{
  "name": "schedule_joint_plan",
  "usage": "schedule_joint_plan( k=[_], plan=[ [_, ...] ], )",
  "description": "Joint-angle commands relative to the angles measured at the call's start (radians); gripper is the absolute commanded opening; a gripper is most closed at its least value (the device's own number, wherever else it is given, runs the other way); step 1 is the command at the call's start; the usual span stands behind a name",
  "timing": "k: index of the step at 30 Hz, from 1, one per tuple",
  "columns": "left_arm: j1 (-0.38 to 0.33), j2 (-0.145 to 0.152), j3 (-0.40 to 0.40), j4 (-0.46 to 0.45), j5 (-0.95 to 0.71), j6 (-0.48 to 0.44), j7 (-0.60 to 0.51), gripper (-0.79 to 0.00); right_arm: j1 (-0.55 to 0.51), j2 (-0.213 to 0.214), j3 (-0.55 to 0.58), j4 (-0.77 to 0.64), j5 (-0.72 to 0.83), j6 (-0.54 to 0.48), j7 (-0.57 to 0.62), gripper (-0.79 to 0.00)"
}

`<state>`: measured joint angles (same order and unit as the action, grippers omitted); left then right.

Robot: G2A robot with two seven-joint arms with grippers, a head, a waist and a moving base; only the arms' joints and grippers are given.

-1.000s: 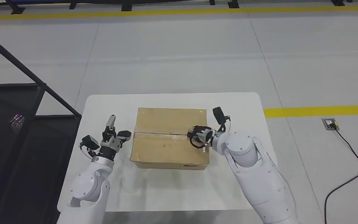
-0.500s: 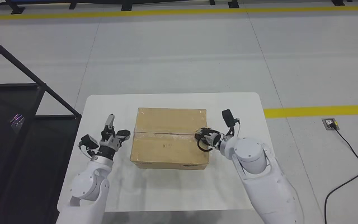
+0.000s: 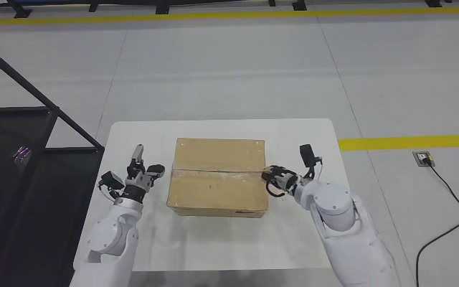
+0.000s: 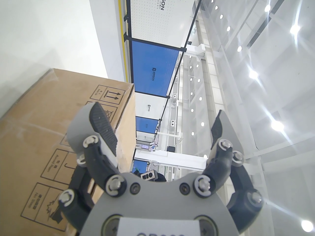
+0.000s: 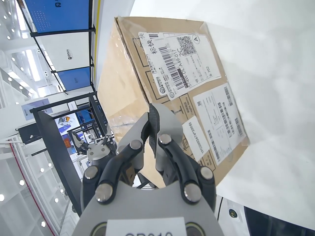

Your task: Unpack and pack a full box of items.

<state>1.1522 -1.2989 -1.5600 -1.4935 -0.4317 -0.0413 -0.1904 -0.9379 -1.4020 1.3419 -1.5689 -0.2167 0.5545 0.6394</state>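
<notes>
A closed cardboard box (image 3: pixel 219 179), taped along its top seam, stands in the middle of the white table (image 3: pixel 215 237). My left gripper (image 3: pixel 147 163) is just off the box's left side, open with nothing between its fingers; the left wrist view shows the left gripper (image 4: pixel 160 128) beside the printed box wall (image 4: pixel 49 128). My right gripper (image 3: pixel 272 175) is at the box's right edge, shut with nothing in it. In the right wrist view the right gripper (image 5: pixel 152 120) stands in front of the box side (image 5: pixel 177 74) that carries several shipping labels.
A black metal frame (image 3: pixel 32 136) stands to the left of the table. A strip of bare tabletop runs all round the box. Grey floor with yellow lines (image 3: pixel 387 142) surrounds the table.
My right gripper has drawn back to the right, from over the box's top seam to its right edge. The left gripper has shifted slightly left, still open.
</notes>
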Motion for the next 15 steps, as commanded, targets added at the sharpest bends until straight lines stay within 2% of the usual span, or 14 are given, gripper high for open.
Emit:
schedule_joint_plan(
  k=[1, 5, 7, 8, 9, 10, 13, 14, 15],
  plan=[
    [0.001, 0.0, -0.009, 0.005, -0.015, -0.003, 0.002, 0.0, -0.013, 0.003, 0.022, -0.015, 0.021, -0.029, -0.004, -0.785],
    [0.005, -0.001, -0.029, 0.01, -0.06, -0.027, 0.006, 0.0, -0.044, 0.009, 0.084, -0.036, 0.11, -0.157, -0.011, -0.785],
    [0.015, -0.001, -0.042, 0.005, -0.09, -0.049, 0.003, 0.0, -0.061, 0.009, 0.113, -0.044, 0.178, -0.261, -0.031, -0.785],
    [0.019, -0.001, -0.047, 0.002, -0.097, -0.056, 0.003, 0.0, -0.065, 0.009, 0.119, -0.044, 0.203, -0.295, -0.034, -0.594],
    [0.027, -0.002, -0.055, -0.004, -0.118, -0.071, 0.005, 0.0, -0.069, 0.007, 0.126, -0.039, 0.257, -0.36, -0.041, -0.191],
    [0.034, -0.002, -0.062, -0.01, -0.132, -0.08, 0.003, 0.0, -0.068, 0.005, 0.129, -0.031, 0.299, -0.406, -0.042, 0.0],
    [0.044, -0.002, -0.072, -0.018, -0.146, -0.089, -0.003, 0.0, -0.067, 0.005, 0.129, -0.026, 0.311, -0.418, -0.04, 0.0],
    [0.043, -0.002, -0.071, -0.017, -0.146, -0.089, -0.002, 0.0, -0.067, 0.004, 0.13, -0.026, 0.325, -0.436, -0.041, -0.623],
    [0.044, -0.002, -0.072, -0.019, -0.148, -0.09, -0.003, -0.001, -0.067, 0.004, 0.129, -0.025, 0.321, -0.433, -0.04, -0.538]
  ],
)
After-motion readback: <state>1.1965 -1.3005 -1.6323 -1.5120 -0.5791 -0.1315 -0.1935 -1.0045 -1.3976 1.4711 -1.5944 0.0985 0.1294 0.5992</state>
